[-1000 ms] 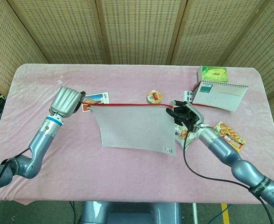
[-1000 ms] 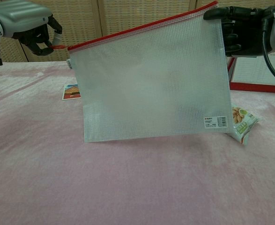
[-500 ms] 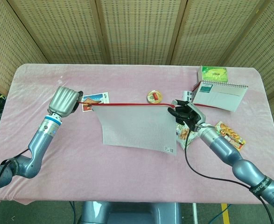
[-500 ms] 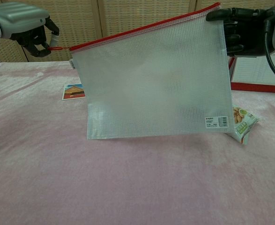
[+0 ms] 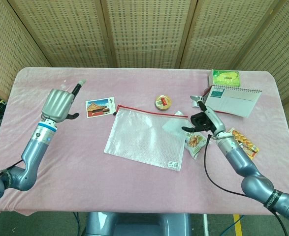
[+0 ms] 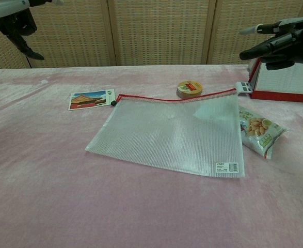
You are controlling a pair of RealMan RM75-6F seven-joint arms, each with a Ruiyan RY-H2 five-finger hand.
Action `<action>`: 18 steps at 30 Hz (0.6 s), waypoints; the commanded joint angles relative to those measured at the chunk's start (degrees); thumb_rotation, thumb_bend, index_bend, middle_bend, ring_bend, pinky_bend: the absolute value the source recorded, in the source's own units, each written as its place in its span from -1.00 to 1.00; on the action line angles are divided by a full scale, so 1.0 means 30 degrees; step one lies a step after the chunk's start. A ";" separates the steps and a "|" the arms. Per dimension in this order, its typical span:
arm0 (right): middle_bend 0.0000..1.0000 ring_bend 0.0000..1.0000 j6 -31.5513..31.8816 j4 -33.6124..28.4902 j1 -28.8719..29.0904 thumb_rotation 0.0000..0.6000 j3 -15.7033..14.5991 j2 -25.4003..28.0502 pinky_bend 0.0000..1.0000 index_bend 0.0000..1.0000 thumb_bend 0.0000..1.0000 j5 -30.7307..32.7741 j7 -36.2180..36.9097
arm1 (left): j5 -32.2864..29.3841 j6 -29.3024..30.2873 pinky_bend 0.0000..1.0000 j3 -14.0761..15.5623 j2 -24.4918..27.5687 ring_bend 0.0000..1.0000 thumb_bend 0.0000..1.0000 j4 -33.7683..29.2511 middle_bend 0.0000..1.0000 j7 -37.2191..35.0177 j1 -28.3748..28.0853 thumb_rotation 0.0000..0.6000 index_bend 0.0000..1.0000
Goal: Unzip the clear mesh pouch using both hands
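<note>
The clear mesh pouch (image 5: 146, 138) (image 6: 172, 134) lies flat on the pink table, its red zipper edge along the far side. A small dark zipper pull (image 6: 113, 103) sits at the pouch's far left corner. My left hand (image 5: 58, 102) (image 6: 11, 15) hangs above the table to the left of the pouch, fingers spread, holding nothing. To the right of the pouch my right hand (image 5: 201, 121) (image 6: 275, 44) is raised with its fingers extended and apart, empty too. Neither hand touches the pouch.
A postcard (image 5: 100, 107) lies left of the pouch's far corner, a round tin (image 5: 163, 102) just behind the middle of its zipper edge. A snack packet (image 5: 195, 143) rests against the pouch's right edge, another packet (image 5: 243, 141) farther right. A spiral notebook (image 5: 232, 100) and green box (image 5: 225, 77) sit at the back right.
Both hands let go of the pouch, which dropped from hanging stretched between them to lying flat. The left hand moved left and opened; the right hand opened and drew right.
</note>
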 commanded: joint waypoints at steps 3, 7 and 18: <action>0.35 0.40 0.7724 0.0444 -0.1867 1.00 -0.4143 0.1521 0.68 -0.99 -1.00 -0.5962 -0.8137 | 0.0053 0.2942 0.41 0.0466 0.1397 -0.07 -1.00 -0.1834 -0.08 -0.1389 0.2853 1.00 -1.00; -0.70 -0.78 1.0290 0.1264 -0.3045 1.00 -0.5655 0.2016 -0.46 -0.97 -1.00 -0.7791 -0.9746 | -0.0465 0.4272 -0.69 0.1354 0.2318 -0.98 -1.00 -0.3848 -0.98 -0.0521 0.4620 1.00 -1.00; -1.00 -1.00 1.6707 0.2103 -0.6610 1.00 -0.8821 0.3166 -1.00 -1.00 -1.00 -1.1169 -1.0198 | 0.2764 0.8808 -1.00 0.4199 0.3004 -1.00 -1.00 -0.6554 -1.00 -0.1733 0.9331 1.00 -1.00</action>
